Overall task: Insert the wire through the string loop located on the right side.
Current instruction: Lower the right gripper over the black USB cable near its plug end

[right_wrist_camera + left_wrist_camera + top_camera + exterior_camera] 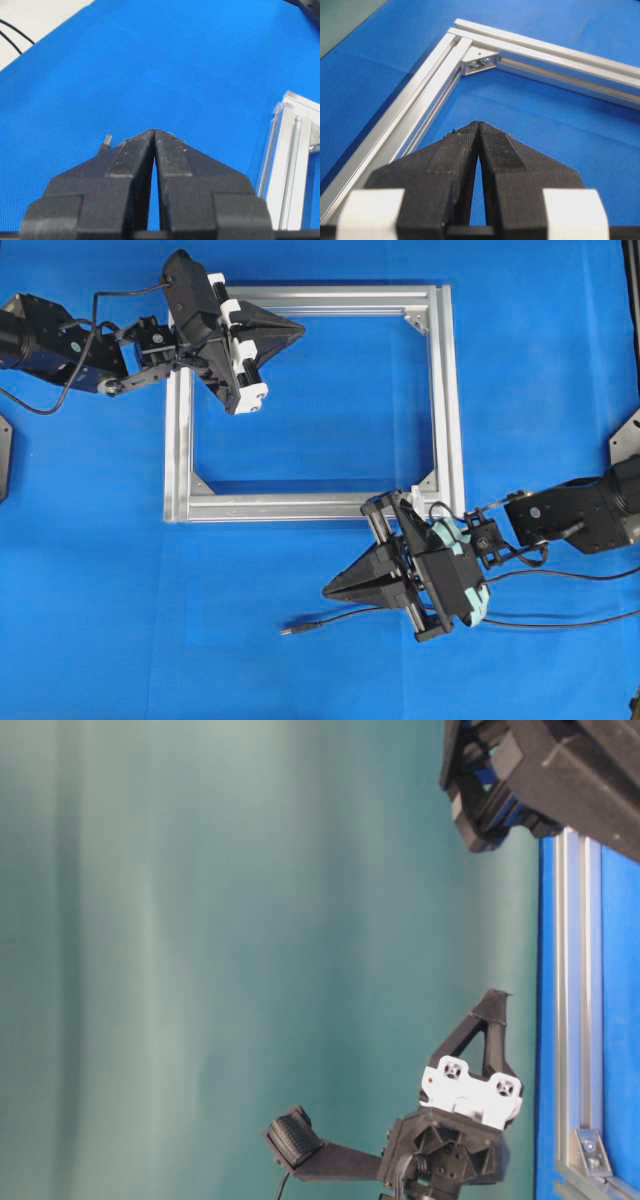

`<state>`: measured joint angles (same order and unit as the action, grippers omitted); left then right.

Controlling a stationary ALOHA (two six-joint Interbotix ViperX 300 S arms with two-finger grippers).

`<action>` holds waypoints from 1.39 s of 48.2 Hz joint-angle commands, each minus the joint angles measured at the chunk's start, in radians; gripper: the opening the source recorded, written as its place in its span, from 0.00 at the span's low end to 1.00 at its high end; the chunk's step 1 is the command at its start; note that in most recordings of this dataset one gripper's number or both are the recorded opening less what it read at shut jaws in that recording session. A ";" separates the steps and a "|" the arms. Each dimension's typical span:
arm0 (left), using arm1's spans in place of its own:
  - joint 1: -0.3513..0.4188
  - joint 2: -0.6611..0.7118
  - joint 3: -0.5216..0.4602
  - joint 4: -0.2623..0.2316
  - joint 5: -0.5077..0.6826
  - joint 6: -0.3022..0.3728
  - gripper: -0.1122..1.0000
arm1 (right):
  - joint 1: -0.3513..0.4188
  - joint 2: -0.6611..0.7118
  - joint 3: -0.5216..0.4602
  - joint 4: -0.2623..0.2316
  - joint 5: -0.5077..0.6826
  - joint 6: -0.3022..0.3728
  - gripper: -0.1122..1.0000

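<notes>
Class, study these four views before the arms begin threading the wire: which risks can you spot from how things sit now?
1. The wire lies flat on the mat; its plug sits close under the shut right gripper, which must open and could nudge it away.
2. The string loop cannot be made out in any view, so aiming at it may fail.
3. The left gripper hangs over the aluminium frame; descending carelessly, it could strike it.

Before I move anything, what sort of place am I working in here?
Most likely a lab robot test bench: a blue mat covers the table, a bare square aluminium frame lies flat on it, and a loose black wire with a plug lies in front, against a plain teal backdrop.
</notes>
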<state>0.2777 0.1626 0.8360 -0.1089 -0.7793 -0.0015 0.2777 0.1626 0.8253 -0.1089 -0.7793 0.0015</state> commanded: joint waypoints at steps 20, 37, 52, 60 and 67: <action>-0.002 -0.051 -0.025 0.011 0.023 -0.003 0.10 | 0.032 -0.055 -0.006 0.000 0.043 0.051 0.05; -0.003 -0.049 -0.025 0.011 0.023 -0.003 0.10 | 0.051 -0.055 -0.008 0.003 0.041 0.092 0.41; -0.003 -0.049 -0.025 0.012 0.023 -0.003 0.10 | 0.055 -0.049 -0.009 0.035 0.044 0.100 0.81; -0.003 -0.051 -0.025 0.012 0.021 -0.003 0.10 | 0.063 -0.018 -0.012 0.095 0.083 0.100 0.82; -0.003 -0.051 -0.025 0.012 0.021 -0.003 0.10 | 0.087 0.029 -0.023 0.140 0.091 0.100 0.82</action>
<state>0.2761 0.1381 0.8299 -0.0997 -0.7501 -0.0031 0.3482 0.1871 0.8237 0.0107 -0.6872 0.1012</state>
